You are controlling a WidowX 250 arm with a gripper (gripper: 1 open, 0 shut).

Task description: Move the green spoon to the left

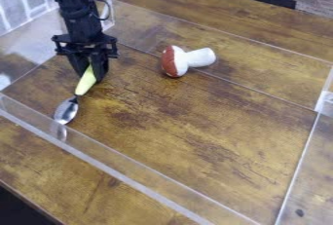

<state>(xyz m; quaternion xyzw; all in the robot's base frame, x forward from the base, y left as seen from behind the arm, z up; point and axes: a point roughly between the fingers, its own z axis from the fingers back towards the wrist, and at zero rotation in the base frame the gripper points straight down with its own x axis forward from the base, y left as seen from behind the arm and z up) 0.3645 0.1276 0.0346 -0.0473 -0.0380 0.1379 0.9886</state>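
Observation:
The green spoon (pixel 76 93) has a yellow-green handle and a shiny silver bowl. It hangs tilted at the left of the wooden table, bowl end low near the surface by the clear wall. My black gripper (pixel 86 70) comes down from above and is shut on the top of the spoon's handle. Whether the bowl touches the wood I cannot tell.
A toy mushroom (pixel 182 60) with a red-brown cap and white stem lies on its side right of the gripper. A low clear plastic wall (pixel 143 185) rings the wooden work area. A tiled wall stands at the far left.

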